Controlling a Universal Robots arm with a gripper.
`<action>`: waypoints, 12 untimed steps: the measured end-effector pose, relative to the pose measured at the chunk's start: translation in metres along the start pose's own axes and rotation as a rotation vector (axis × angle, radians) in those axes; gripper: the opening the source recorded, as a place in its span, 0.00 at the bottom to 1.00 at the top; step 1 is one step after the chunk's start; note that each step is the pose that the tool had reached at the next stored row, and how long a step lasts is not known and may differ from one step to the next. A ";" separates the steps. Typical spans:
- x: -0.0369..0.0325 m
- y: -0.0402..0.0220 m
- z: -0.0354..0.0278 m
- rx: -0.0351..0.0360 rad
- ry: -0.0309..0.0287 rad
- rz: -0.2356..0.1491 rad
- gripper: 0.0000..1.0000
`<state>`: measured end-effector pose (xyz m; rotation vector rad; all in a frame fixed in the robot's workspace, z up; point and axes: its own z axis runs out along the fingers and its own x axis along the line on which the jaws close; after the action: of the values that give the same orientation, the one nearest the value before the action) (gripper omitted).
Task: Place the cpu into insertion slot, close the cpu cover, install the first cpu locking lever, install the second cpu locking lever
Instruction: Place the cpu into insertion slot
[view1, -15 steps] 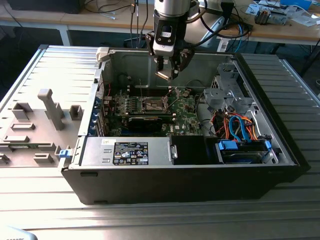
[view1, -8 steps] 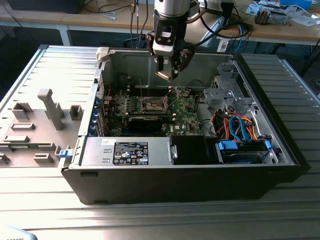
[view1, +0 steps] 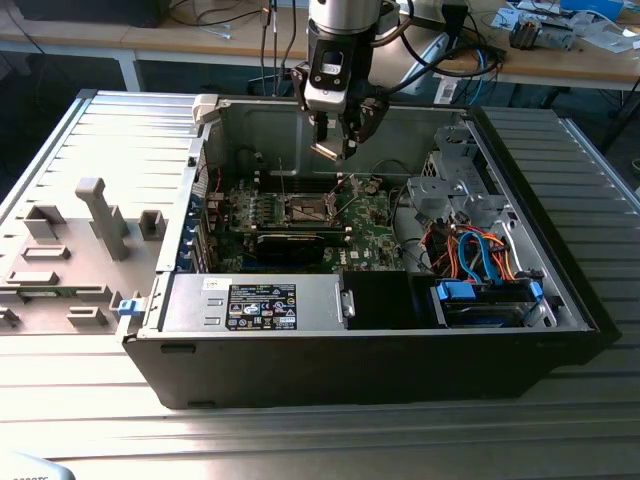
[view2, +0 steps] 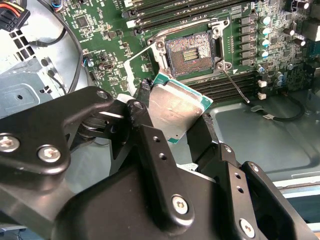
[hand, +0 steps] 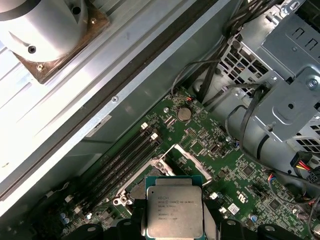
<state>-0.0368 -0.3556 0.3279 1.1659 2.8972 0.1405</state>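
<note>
My gripper (view1: 335, 148) hangs above the green motherboard (view1: 375, 225) inside the open computer case, shut on the cpu (view1: 328, 151). In both wrist views the cpu (view2: 175, 107) (hand: 174, 207) sits flat between the black fingers (view2: 145, 95), silvery top showing, with a green edge. The insertion slot (view2: 192, 50) lies open a short way below it, its dark contact field bare. In the first wrist view the slot (hand: 134, 189) is partly covered by the chip. The cpu cover (hand: 187, 155) (view2: 132, 62) is swung up beside the slot. A thin locking lever (view2: 235, 85) sticks out, unlatched.
Black memory slots (hand: 120, 160) run beside the socket. A silver drive cage (view1: 455, 185) and cable bundles (view1: 475, 250) fill the exterior view's right of the case. The power supply (view1: 255, 300) lines the front. The case wall (view1: 280, 125) rises behind the gripper.
</note>
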 end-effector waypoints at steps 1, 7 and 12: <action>0.0000 0.0000 0.0000 0.0000 0.0000 0.000 0.54; 0.0000 0.0000 0.0001 0.0000 -0.0002 0.002 0.54; 0.0000 0.0000 0.0003 -0.0002 -0.0010 0.012 0.54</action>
<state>-0.0368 -0.3556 0.3275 1.1825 2.8898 0.1404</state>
